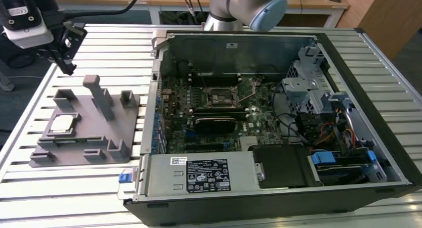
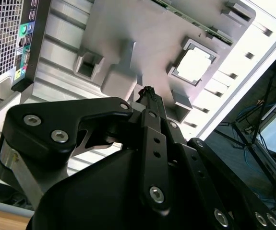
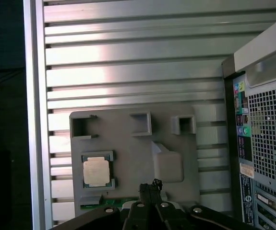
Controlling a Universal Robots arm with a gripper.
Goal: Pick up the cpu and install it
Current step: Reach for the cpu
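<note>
Slatted metal table [image 1: 112, 50]; at the exterior view's left the pincer [image 1: 67, 66] hangs clenched on nothing, near the grey holder tray [image 1: 66, 156] but apart from it. The cpu [image 1: 63, 124] lies flat in a tray pocket, untouched. Rightward, an open computer case [image 1: 237, 50] with the motherboard socket [image 1: 221, 95].

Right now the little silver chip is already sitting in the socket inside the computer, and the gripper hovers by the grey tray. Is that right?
Not quite. The chip is not in the socket. The exterior view shows it lying in the grey tray, outside the computer. The gripper does hover by that tray.
</note>
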